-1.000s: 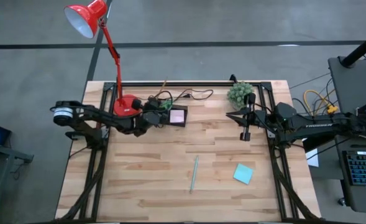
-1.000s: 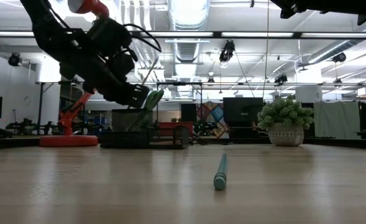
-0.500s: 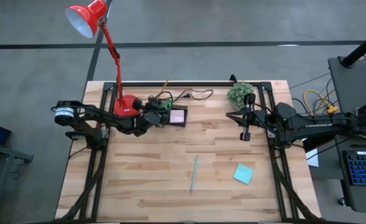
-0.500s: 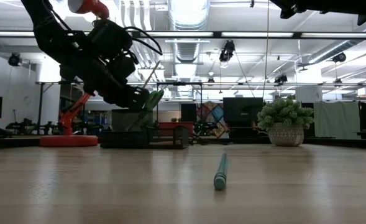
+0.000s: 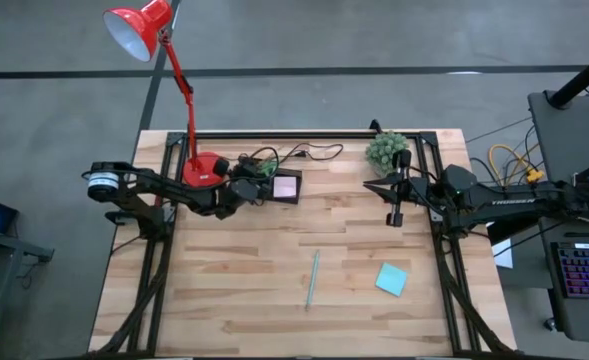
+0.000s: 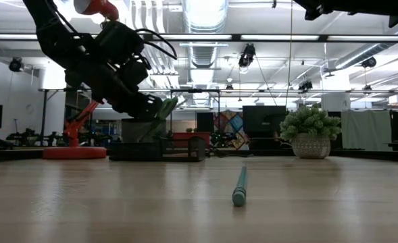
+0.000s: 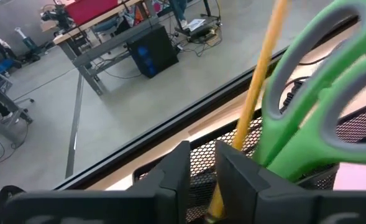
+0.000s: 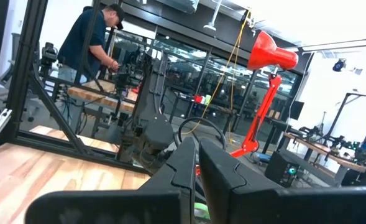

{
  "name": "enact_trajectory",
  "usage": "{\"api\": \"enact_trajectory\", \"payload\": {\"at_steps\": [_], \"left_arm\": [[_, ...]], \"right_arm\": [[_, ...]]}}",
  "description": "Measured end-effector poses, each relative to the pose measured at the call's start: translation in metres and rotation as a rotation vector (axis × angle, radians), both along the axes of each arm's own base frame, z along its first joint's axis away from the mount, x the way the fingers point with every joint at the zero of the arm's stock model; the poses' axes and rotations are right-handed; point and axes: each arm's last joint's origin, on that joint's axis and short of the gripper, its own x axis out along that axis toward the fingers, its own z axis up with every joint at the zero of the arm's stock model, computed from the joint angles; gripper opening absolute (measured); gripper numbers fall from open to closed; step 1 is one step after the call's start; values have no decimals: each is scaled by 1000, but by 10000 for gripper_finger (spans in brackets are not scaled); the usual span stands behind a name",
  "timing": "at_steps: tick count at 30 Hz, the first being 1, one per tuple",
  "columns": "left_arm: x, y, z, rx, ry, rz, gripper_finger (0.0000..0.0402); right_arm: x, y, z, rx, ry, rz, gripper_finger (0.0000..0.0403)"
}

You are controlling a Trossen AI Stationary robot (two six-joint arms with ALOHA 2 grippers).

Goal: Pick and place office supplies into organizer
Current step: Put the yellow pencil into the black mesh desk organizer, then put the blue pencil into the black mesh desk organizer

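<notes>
Across the wooden counter (image 5: pixel 234 270) I have both arms in play, though only one is working. My left arm reaches in from the side beside the red lamp (image 5: pixel 199 168), because the black organizer (image 5: pixel 274 185) sits at the back edge just next to the lamp's base, with a pink sticky pad (image 5: pixel 286 186) lying in its low tray. My left pincer (image 7: pixel 201 171) hangs right over the taller mesh section; its fingers stand a little apart, and from my views I cannot tell whether they grip anything. The green-handled scissors (image 7: pixel 319 93) stand in that section, handles up, beside a yellow pencil (image 7: pixel 257 87), so I judge this to be the drop-off of the pencil. My right arm waits by the potted plant (image 5: pixel 387 150), its pincer (image 8: pixel 198 163) closed on nothing and held above the counter, out of the way. Left to collect, as I read it, are the thin green pencil (image 5: pixel 312 278) lying mid-counter and the teal sticky pad (image 5: pixel 391 279) nearer the front on the right, well apart from the organizer.
</notes>
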Motion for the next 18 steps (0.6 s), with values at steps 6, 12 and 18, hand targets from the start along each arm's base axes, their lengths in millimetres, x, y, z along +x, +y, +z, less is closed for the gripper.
{"api": "enact_trajectory", "payload": {"at_steps": [6,12,18], "left_arm": [[0,0,0,2,3,-1,78],[-1,0,3,0,-10,-8,80],[2,-6,21,43,7,-55,80]], "right_arm": [[0,0,0,-2,0,-1,13],[0,0,0,-6,0,-1,13],[0,0,0,-8,1,-2,13]]}}
